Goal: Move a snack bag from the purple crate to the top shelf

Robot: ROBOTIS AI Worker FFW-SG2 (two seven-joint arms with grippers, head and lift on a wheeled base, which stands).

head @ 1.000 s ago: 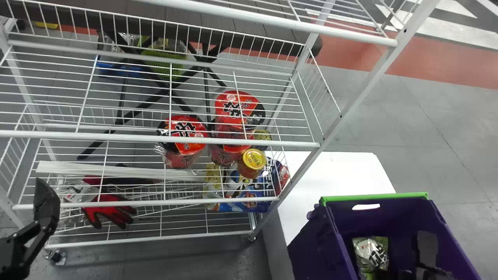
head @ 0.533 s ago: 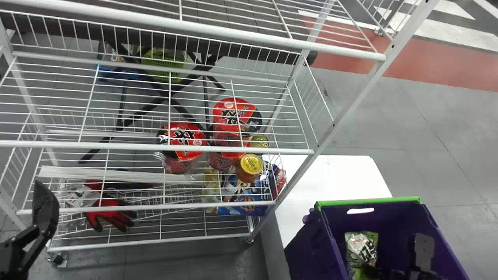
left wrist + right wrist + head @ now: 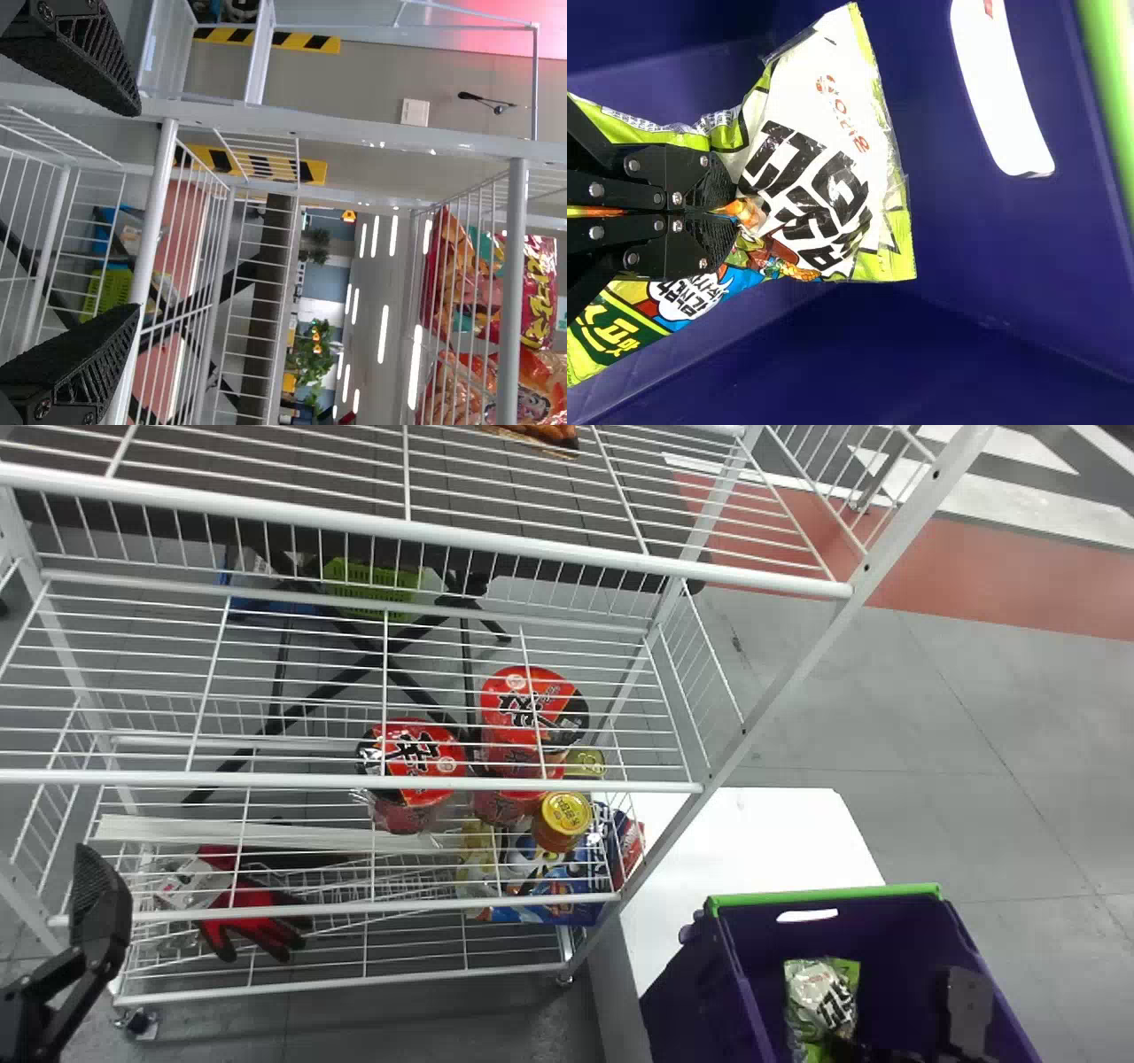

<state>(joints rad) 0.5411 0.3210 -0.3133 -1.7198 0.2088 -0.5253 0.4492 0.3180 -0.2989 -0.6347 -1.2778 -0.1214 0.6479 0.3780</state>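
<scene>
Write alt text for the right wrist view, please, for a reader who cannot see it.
The right gripper pinches a green-and-white snack bag between its fingers inside the purple crate. The crate wall has a handle slot near its green rim.

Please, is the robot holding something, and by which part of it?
The right claw pinches the snack bag by its printed face, near the middle. The left claw holds nothing.

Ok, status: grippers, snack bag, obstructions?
Right black gripper clamped on green-and-white plastic snack bag inside purple plastic crate. Left black gripper open near white wire rack. Crate walls surround bag.
</scene>
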